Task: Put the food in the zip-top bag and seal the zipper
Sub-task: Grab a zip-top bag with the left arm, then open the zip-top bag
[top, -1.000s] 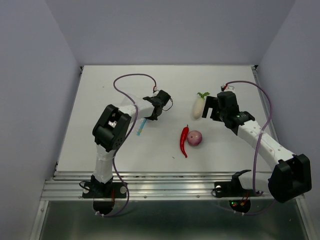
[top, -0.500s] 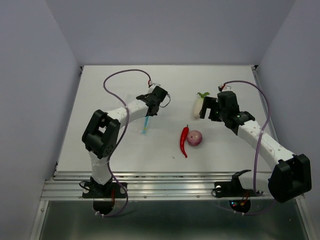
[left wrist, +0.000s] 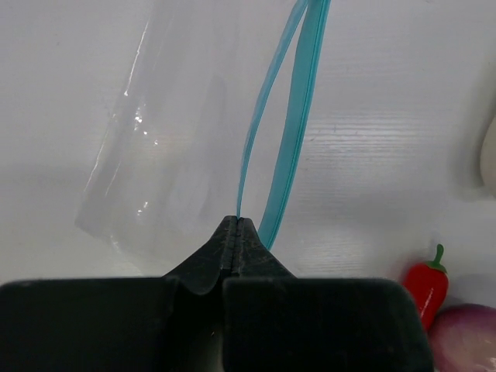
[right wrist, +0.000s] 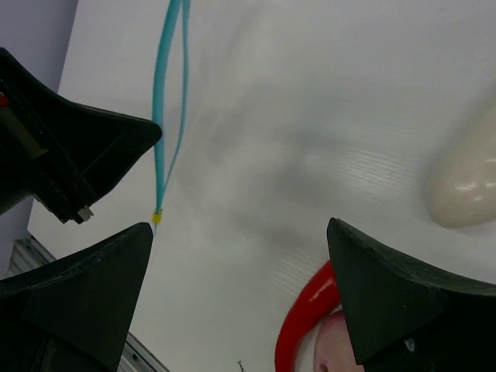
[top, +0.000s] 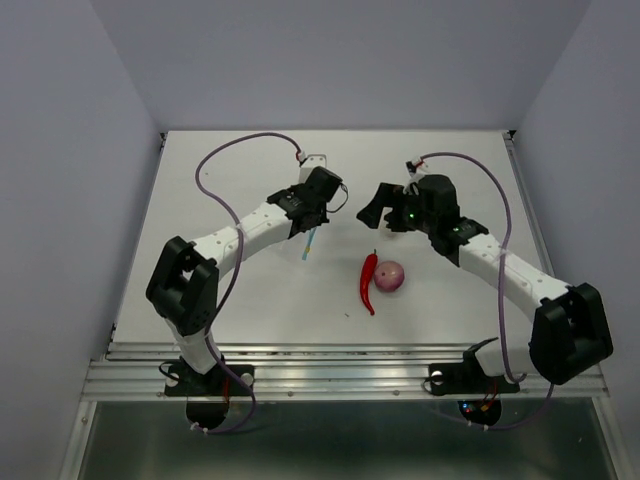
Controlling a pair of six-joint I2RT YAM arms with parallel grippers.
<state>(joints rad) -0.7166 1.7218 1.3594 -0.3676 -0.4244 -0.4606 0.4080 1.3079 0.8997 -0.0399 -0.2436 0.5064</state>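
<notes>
Nearest, we're seeing the chili (top: 368,282) lying near-to-far beside the onion (top: 391,276) on the counter (top: 280,300). Farther, the left tool (left wrist: 236,232) is pinching one zipper (left wrist: 298,116) lip, holding the zip-top bag (left wrist: 170,155). The right tool (right wrist: 240,226) is hanging wide open, bag mouth left of it, radish (right wrist: 465,182) just right.

Zip-top bag (left wrist: 167,147): clear, crinkled plastic, one lip of zipper (left wrist: 298,116) pinched in closed left gripper (left wrist: 236,223). Light-blue lips parted, so mouth open in narrow slit. Long red chili (top: 367,283) lies just beside round purple-red onion (top: 391,276). White radish (right wrist: 465,182) apart from both; only pale rounded end visible.
</notes>
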